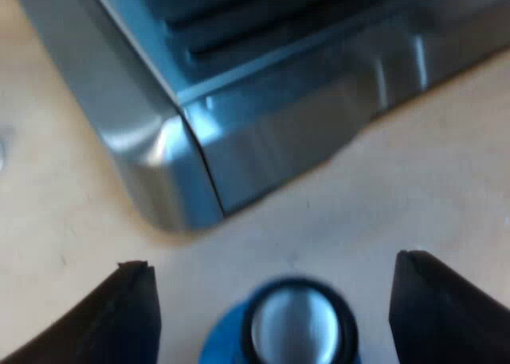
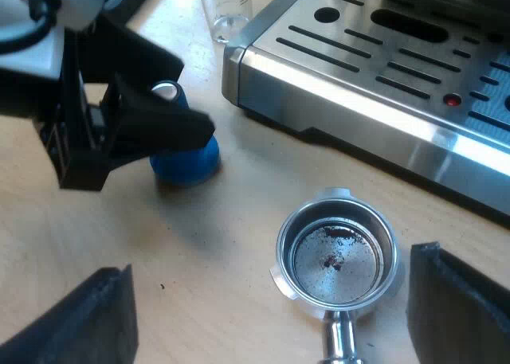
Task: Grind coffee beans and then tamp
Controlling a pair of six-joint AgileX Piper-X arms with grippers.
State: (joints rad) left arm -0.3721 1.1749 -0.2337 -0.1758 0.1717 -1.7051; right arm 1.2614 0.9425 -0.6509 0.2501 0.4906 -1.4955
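Observation:
The blue tamper (image 1: 291, 328) with a shiny metal top stands on the wooden table, just off a corner of the espresso machine (image 1: 263, 133). My left gripper (image 1: 291, 288) is open, one finger on each side of the tamper with gaps between. In the right wrist view the left gripper (image 2: 179, 97) straddles the tamper (image 2: 187, 157). The metal holder (image 2: 336, 252) lies on the table by the machine's drip tray (image 2: 374, 57), its basket holding only a few dark grounds. My right gripper (image 2: 271, 300) is open above the holder's handle end.
A measuring glass (image 2: 225, 9) stands on the table at the machine's corner, beyond the tamper. Bare wooden table (image 2: 215, 244) lies between the tamper and the holder.

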